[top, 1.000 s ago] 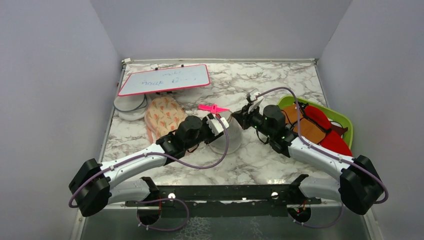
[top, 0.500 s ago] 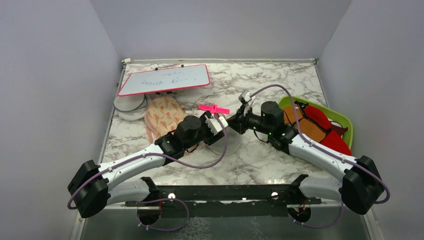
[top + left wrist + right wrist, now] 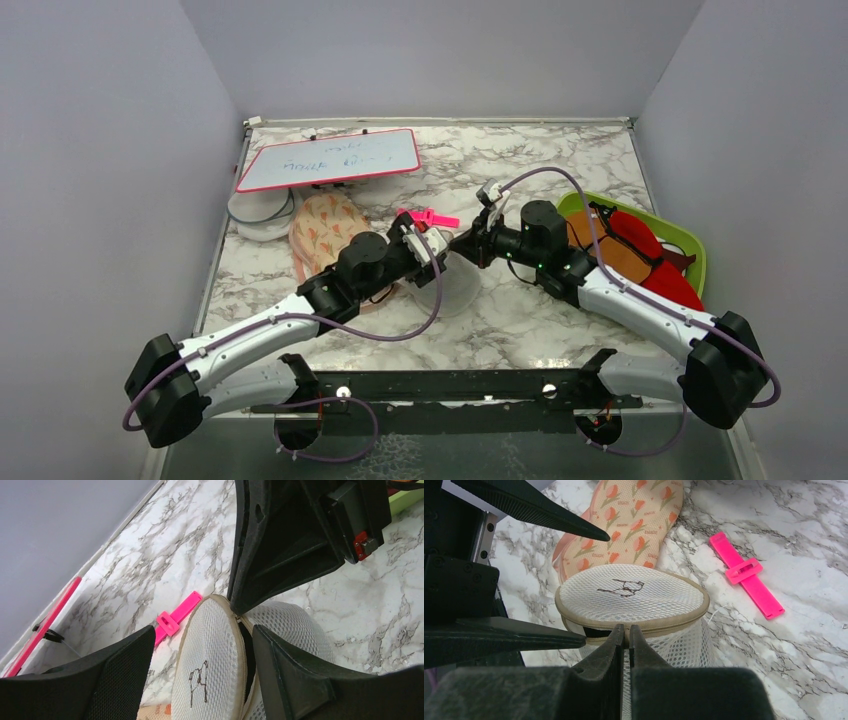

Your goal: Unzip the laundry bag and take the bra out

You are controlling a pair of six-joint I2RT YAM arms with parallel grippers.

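The laundry bag (image 3: 452, 288) is a white mesh dome with a beige rim and stands mid-table. Its top half (image 3: 631, 592) carries a black mark and is tilted up. A dark gap (image 3: 248, 652) shows between the halves on one side. The bra does not show; only darkness is seen in the gap. My left gripper (image 3: 202, 630) is open and straddles the top half, with one finger (image 3: 295, 680) at the gap; it also shows in the top view (image 3: 428, 255). My right gripper (image 3: 625, 629) is shut with its tips on the zip rim, the pull hidden between them; it also shows in the top view (image 3: 468, 245).
A peach floral pouch (image 3: 322, 232) lies left of the bag, under my left arm. A pink strap (image 3: 428, 217) lies just behind the bag. A red-framed whiteboard (image 3: 330, 158) is at the back left. A green tray (image 3: 696, 250) at the right holds red, orange and brown garments.
My right gripper has moved a little to the left and stayed shut at the bag's rim. My left gripper has drawn back a little to the left.
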